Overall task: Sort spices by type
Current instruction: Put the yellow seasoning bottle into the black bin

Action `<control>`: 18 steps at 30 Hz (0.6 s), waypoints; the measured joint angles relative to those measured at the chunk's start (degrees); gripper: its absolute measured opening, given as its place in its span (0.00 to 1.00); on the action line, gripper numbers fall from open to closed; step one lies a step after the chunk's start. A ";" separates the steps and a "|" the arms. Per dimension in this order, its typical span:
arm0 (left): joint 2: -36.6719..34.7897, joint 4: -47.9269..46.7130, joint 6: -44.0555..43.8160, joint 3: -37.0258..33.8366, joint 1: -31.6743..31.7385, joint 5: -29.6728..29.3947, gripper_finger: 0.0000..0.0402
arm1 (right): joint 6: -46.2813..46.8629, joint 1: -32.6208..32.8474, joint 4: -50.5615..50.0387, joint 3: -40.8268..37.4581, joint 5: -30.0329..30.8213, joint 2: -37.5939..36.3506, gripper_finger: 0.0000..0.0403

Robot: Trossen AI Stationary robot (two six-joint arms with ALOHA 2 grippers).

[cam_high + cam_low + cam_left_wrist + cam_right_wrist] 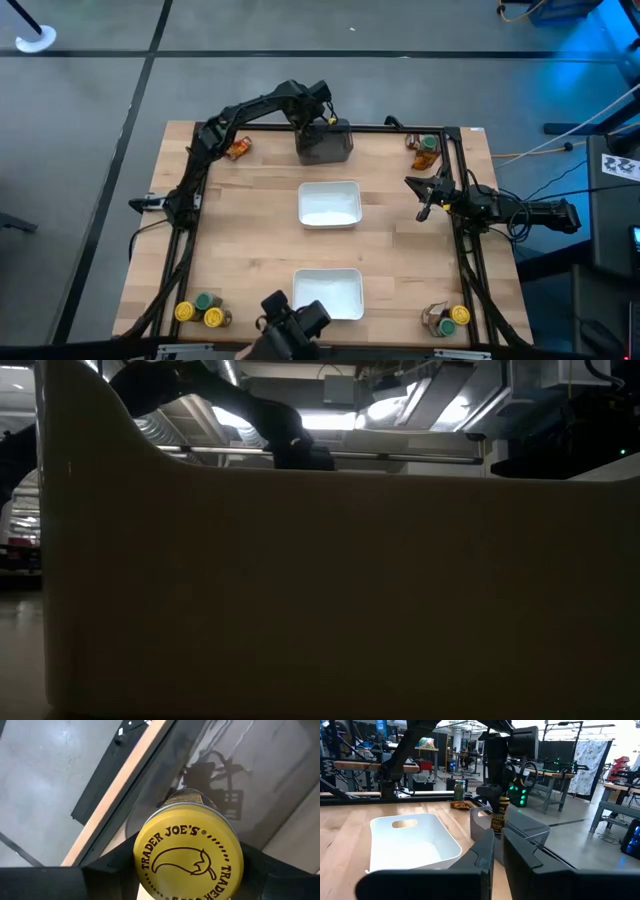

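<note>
My left gripper (187, 880) is shut on a small jar with a yellow lid (187, 857), right over the dark grey container (325, 143) at the table's far edge. In the right wrist view the jar (498, 816) stands upright at the container's (517, 831) rim. My right gripper (424, 203) waits shut at the right edge. Other spices lie in the corners. Near left are two yellow-lid jars (185, 312) and a green-lid jar (203, 300). Near right are a yellow-lid jar (459, 315) and a green-lid jar. Far right are a green-lid jar (428, 142) and a sachet (425, 159). Far left is a sachet (238, 150). My left gripper pinches the jar between its two fingers (107, 875), one on each side, high up near the lid (502, 801). The fingers come from above and point down. The jar hangs upright, lid up, its lower end at the container's opening; whether it touches the floor there I cannot tell.
Two white trays lie along the table's middle, one at the centre (330, 203) and one near the front edge (328, 293). The front tray's wall (320, 590) fills the low view. A black frame rail (455, 240) runs along the table's edges.
</note>
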 joint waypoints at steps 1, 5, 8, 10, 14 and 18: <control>0.00 0.43 -0.02 -0.03 0.07 0.04 0.53 | 0.00 0.00 -0.02 0.00 0.00 -0.01 0.09; 0.00 0.44 -0.02 -0.12 0.26 0.04 0.57 | 0.00 0.00 -0.02 0.00 0.00 -0.02 0.09; 0.00 0.34 0.13 -0.12 0.26 0.04 0.58 | 0.00 0.00 -0.04 0.00 0.00 -0.01 0.09; 0.00 0.21 0.13 -0.12 0.26 0.04 0.58 | 0.00 0.00 -0.04 0.00 0.00 0.00 0.09; -0.01 0.24 0.32 -0.12 0.26 0.04 0.58 | -0.02 0.00 -0.04 0.00 0.00 -0.01 0.09; -1.25 -0.21 0.28 -0.14 0.26 0.04 0.58 | -0.01 0.00 -0.04 0.00 0.00 -0.01 0.09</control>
